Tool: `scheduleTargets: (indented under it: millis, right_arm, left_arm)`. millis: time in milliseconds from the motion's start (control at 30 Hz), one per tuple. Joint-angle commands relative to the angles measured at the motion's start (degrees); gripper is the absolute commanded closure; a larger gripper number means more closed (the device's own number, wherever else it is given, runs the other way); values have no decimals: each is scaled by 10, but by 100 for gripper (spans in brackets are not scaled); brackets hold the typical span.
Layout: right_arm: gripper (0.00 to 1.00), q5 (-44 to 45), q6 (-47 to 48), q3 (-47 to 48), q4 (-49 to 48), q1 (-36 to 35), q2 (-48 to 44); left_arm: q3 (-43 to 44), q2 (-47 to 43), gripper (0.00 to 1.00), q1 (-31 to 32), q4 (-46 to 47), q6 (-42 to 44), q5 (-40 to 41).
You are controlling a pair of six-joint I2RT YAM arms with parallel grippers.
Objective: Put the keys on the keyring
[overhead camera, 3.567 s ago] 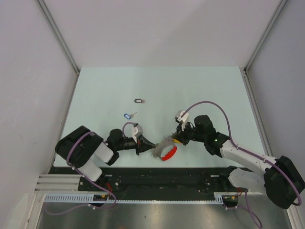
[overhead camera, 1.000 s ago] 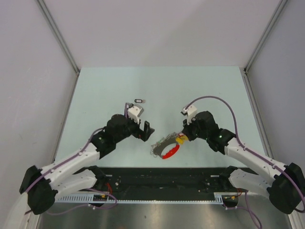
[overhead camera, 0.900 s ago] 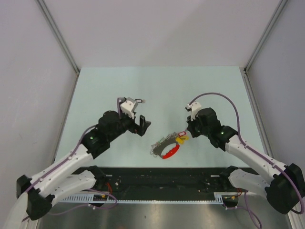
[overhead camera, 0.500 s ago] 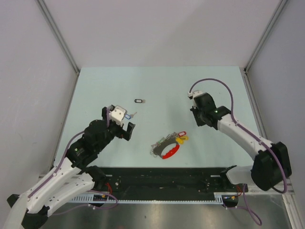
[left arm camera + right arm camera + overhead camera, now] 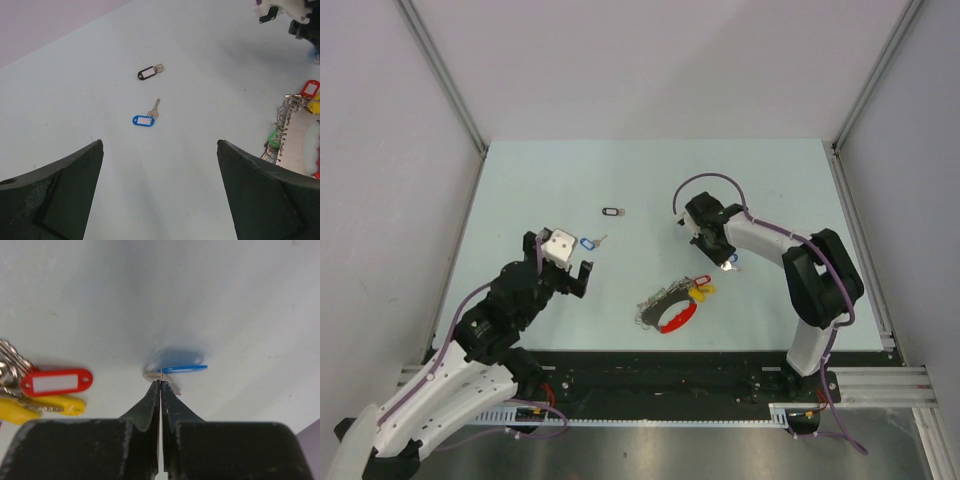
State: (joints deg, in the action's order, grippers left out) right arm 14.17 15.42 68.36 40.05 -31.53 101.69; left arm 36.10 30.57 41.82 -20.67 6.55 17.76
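The keyring (image 5: 670, 305) lies on the table near the front, a red curved band with silver keys and red, yellow and green tags; its red tag (image 5: 56, 381) shows in the right wrist view. Just right of it, my right gripper (image 5: 727, 261) (image 5: 160, 382) is shut on a blue-tagged key (image 5: 182, 368) and holds it low over the table. Two more keys lie loose: a blue-tagged one (image 5: 588, 243) (image 5: 145, 119) and a black-tagged one (image 5: 612, 211) (image 5: 148, 73). My left gripper (image 5: 558, 256) (image 5: 160, 145) hangs open and empty, left of the loose blue-tagged key.
The pale table (image 5: 770, 190) is ringed by grey walls with metal corner posts. The right arm's purple cable (image 5: 705, 180) arcs over the table's middle. The keyring's edge (image 5: 295, 125) shows at the right of the left wrist view.
My right gripper left the keyring, swung back and right, then came down just right of it. The left gripper drew back to the left, uncovering the loose blue-tagged key.
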Motion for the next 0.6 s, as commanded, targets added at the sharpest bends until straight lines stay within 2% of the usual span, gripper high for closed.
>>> scheduleTargets:
  millis: [0, 267, 500, 567]
  right_arm:
    - [100, -27, 66, 50, -44, -13, 40]
    - [100, -109, 107, 54, -95, -1, 70]
    - [100, -130, 120, 54, -109, 5, 71]
    - [93, -136, 118, 54, -109, 8, 65]
  left_arm:
    - [-4, 0, 0, -4, 16, 10, 15]
    - [-6, 15, 0, -9, 15, 13, 15]
    - [-7, 27, 0, -11, 16, 14, 16]
    - [-8, 30, 0, -11, 15, 15, 17]
